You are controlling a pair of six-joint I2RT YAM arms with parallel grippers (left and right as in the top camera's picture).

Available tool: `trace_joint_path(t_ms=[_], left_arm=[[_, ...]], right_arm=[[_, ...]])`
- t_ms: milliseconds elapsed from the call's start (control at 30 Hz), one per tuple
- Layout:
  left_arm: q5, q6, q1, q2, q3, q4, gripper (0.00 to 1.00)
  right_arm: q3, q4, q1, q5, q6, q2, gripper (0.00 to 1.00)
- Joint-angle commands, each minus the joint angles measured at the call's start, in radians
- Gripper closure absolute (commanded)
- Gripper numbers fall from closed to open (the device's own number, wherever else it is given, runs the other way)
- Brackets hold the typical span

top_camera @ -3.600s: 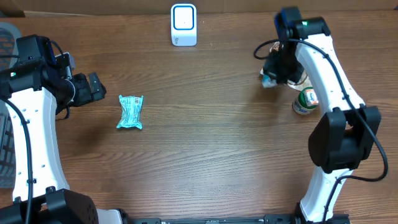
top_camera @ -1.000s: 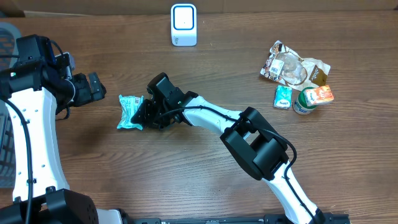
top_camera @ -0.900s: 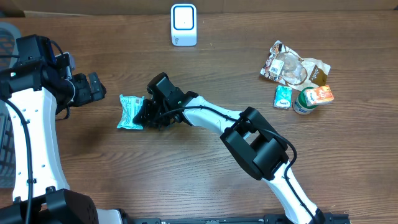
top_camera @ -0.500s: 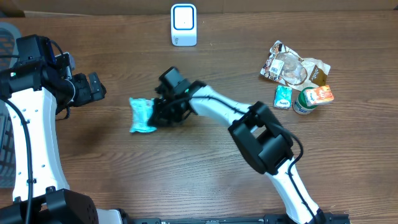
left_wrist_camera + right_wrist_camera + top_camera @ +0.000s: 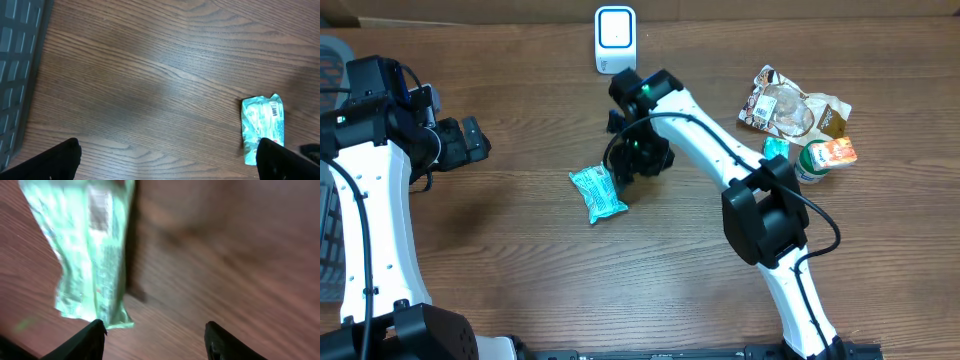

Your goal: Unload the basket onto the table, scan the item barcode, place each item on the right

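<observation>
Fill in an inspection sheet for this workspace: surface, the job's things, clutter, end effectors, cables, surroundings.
Surface: brown wooden table, no marks seen.
Job's things: teal packet lying flat mid-table, with a barcode label showing in the left wrist view; white scanner standing at the far edge.
Clutter: crumpled wrapper, small teal sachet and small pot grouped on the right.
End effectors: left end effector open, holding nothing; right end effector open beside the teal packet, not gripping it.
Cables: black cable looped along the right arm.
Surroundings: grey slatted crate at the table's left edge.
</observation>
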Motion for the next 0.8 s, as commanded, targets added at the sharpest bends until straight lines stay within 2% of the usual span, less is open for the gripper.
trace_joint_path(t_ms=[0, 33, 100, 167, 233, 300, 567, 767], left_arm=[[0.003, 0.003, -0.008, -0.008, 0.004, 0.001, 0.0], [0.003, 0.003, -0.008, -0.008, 0.004, 0.001, 0.0], [0.003, 0.003, -0.008, -0.008, 0.004, 0.001, 0.0], [0.003, 0.003, -0.008, -0.008, 0.004, 0.001, 0.0], [0.003, 0.003, -0.008, -0.008, 0.004, 0.0, 0.0], [0.003, 0.003, -0.008, -0.008, 0.004, 0.0, 0.0], [0.003, 0.003, -0.008, -0.008, 0.004, 0.001, 0.0], [0.003, 0.003, -0.008, -0.008, 0.004, 0.001, 0.0]], right_arm=[[0.09, 0.021, -0.016, -0.055, 0.013, -0.025, 0.46], [0.089, 0.04, -0.015, -0.069, 0.064, -0.025, 0.51], [0.087, 0.068, -0.003, -0.069, 0.209, -0.024, 0.71], [0.072, 0.093, 0.016, -0.068, 0.328, -0.02, 0.8], [0.048, 0.124, 0.043, -0.068, 0.447, -0.02, 0.84], [0.029, 0.151, 0.08, -0.069, 0.519, -0.015, 0.85], [-0.017, 0.192, 0.224, -0.009, 0.521, -0.014, 0.84], [-0.086, 0.216, 0.252, 0.03, 0.521, -0.011, 0.81]])
